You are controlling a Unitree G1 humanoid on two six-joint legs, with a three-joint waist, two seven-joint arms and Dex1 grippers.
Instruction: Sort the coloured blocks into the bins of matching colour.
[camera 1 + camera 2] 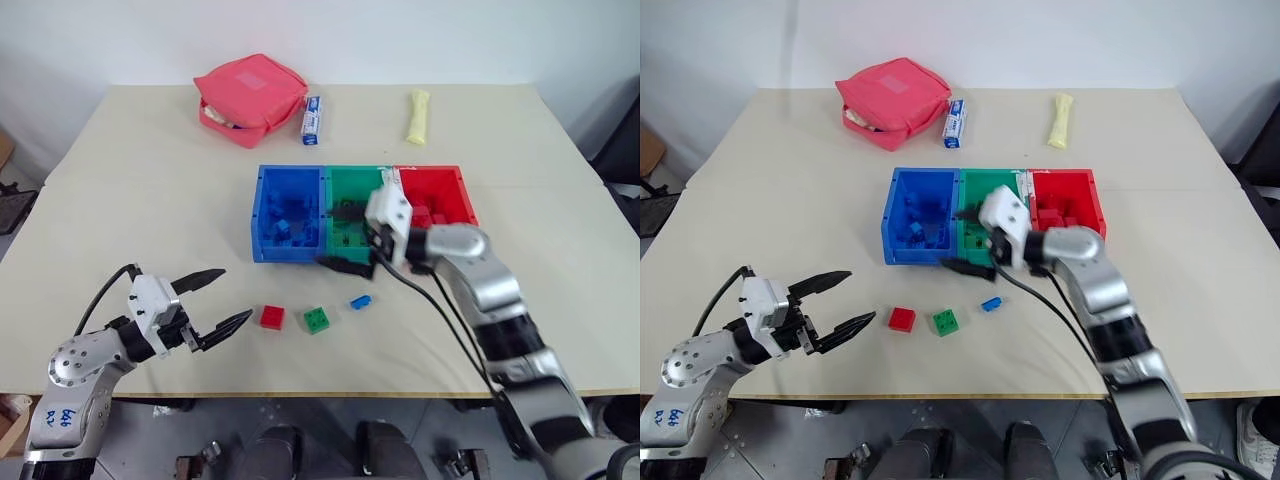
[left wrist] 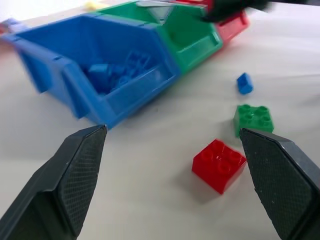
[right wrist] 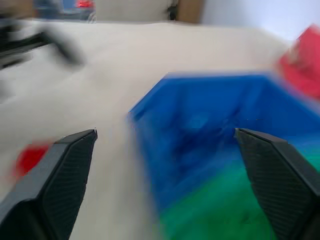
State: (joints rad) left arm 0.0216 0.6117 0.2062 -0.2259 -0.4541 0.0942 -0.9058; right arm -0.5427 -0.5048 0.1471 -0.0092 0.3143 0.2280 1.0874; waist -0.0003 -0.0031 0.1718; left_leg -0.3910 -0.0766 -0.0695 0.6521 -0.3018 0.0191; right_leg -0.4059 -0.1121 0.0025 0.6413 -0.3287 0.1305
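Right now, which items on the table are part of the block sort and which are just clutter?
Job:
red studded brick
green studded brick
small blue brick
blue plastic bin
green plastic bin
red plastic bin

Clutter:
pink-red zipped fabric pouch
blue-and-white small box
pale yellow roll

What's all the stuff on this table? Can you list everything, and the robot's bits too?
bins: three joined in a row, blue, green, red, mid-table, bricks inside
red block: one, in front of the bins
green block: one, beside the red block
blue block: one, small, beside the green block
pouch: one, pink-red, far side
small box: one, blue-and-white, beside the pouch
yellow object: one, far side
table: one, beige
left gripper: open, near the red block
right gripper: open, over the bins
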